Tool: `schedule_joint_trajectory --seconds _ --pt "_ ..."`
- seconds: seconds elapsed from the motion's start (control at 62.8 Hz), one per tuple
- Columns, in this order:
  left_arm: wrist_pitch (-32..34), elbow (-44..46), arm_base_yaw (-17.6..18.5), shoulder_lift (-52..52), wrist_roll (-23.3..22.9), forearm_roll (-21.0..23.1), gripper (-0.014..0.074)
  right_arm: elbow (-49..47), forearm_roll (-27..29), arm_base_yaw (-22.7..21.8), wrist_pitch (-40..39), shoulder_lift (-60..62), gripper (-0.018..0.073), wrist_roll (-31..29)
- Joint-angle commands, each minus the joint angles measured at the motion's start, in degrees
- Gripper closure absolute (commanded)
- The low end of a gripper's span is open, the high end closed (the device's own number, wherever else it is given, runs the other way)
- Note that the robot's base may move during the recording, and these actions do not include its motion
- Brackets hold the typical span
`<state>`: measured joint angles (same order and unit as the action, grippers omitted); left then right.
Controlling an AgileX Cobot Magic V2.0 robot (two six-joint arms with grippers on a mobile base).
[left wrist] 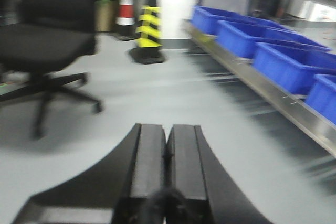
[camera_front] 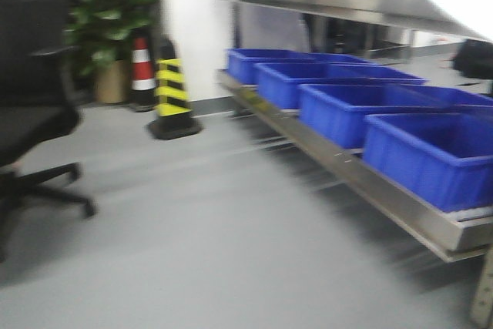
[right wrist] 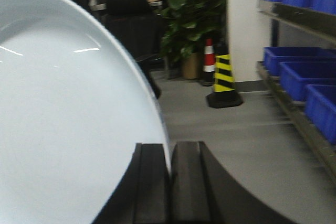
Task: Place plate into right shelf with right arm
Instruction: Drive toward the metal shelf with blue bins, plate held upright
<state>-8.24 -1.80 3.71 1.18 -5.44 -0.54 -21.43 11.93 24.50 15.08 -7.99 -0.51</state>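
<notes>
While a yellow-black cone (camera_front: pixel 171 98) flanks the steel shelf (camera_front: pixel 339 161), your right gripper (right wrist: pixel 169 153) pinches the glossy white plate (right wrist: pixel 68 119); left gripper (left wrist: pixel 167 135) closed.

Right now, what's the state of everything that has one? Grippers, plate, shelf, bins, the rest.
plate, held on edge, not yet on the shelf
right gripper, shut on the plate's rim
left gripper, shut, empty
right shelf, no plate seen on it
blue bins, open-topped, visible insides look empty
office chair, unoccupied
yellow-black cone, upright
red-white cone, upright
</notes>
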Motion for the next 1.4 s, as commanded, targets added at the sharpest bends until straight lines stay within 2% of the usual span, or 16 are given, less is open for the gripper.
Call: schedule_joint_trajectory --seconds 0.0,1.386 --pt "4.86 -0.57 0.41 0.06 -0.34 0.13 0.0643 -1.8 0.14 -0.22 -5.05 -0.8 0.0503 -0.39" --pt "4.86 -0.57 0.41 0.06 -0.34 0.13 0.0643 -1.8 0.14 -0.22 -5.05 -0.8 0.0503 -0.39"
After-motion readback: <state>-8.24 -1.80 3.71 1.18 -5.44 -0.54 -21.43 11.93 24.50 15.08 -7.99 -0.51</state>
